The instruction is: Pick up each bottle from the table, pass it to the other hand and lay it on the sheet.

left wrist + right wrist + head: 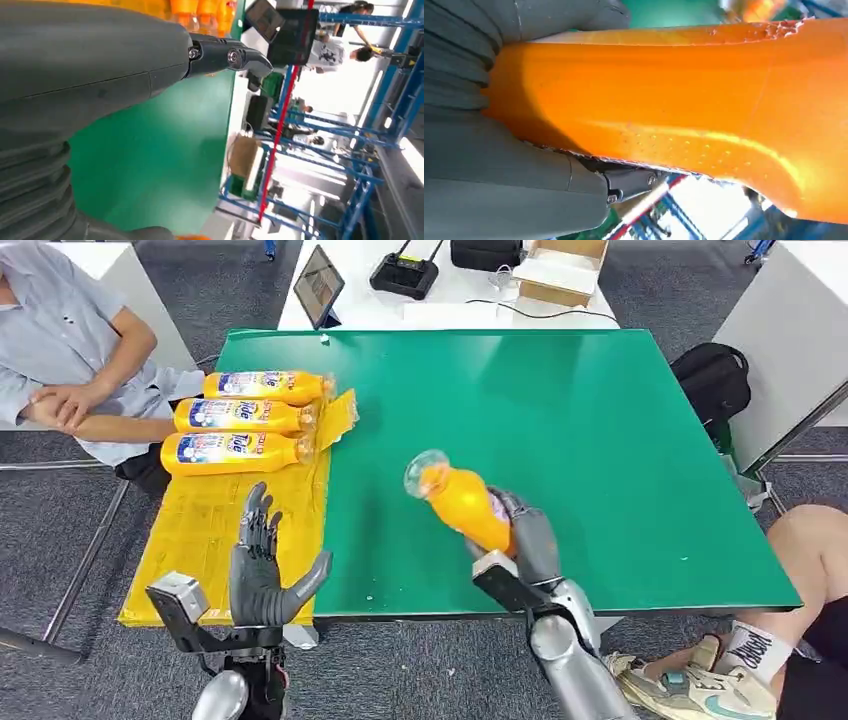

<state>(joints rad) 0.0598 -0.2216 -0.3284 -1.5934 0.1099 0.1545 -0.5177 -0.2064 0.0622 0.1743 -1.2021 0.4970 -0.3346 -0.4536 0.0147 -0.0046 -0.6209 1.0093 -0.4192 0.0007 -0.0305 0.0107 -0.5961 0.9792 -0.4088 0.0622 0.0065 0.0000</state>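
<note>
Bottles [240,416], three of them, lie side by side on the yellow sheet [215,540] at the table's left edge. Near them the left hand [262,565] hovers over the sheet, fingers spread, holding nothing. Further right, the right hand [525,540] grips an orange bottle [465,502] above the green table [600,440], tilted toward the left

Three bottles [240,415] side by side on sheet [200,540], left of table [600,440].
</note>
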